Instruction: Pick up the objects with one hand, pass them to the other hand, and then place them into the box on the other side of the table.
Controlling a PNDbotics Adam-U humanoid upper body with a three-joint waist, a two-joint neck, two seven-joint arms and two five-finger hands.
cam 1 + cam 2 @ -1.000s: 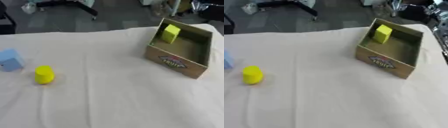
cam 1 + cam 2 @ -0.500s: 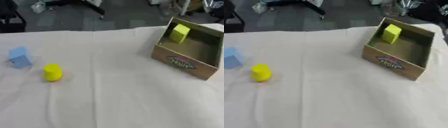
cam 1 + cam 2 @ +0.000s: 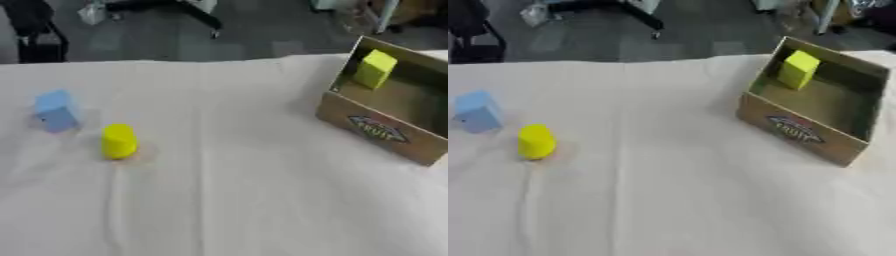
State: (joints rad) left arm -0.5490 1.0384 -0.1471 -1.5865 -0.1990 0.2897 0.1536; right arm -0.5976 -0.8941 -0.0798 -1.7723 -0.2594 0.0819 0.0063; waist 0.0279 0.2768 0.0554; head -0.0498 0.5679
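A yellow cylinder (image 3: pixel 118 141) stands upright on the white cloth at the left. A light blue block (image 3: pixel 56 111) sits just behind it, further left. At the right stands an open cardboard box (image 3: pixel 800 135) with a printed label on its front wall. A yellow-green block (image 3: pixel 798 69) leans against the box's far wall inside. Neither of my hands shows in either view.
The white cloth (image 3: pixel 667 200) covers the whole table and has a few folds. Beyond the table's far edge lies a dark floor with a chair base (image 3: pixel 201 15) and a dark object (image 3: pixel 35 30) at the far left.
The whole picture has shifted rightward, so the camera has moved left. The blocks, cylinder and box keep their places on the cloth.
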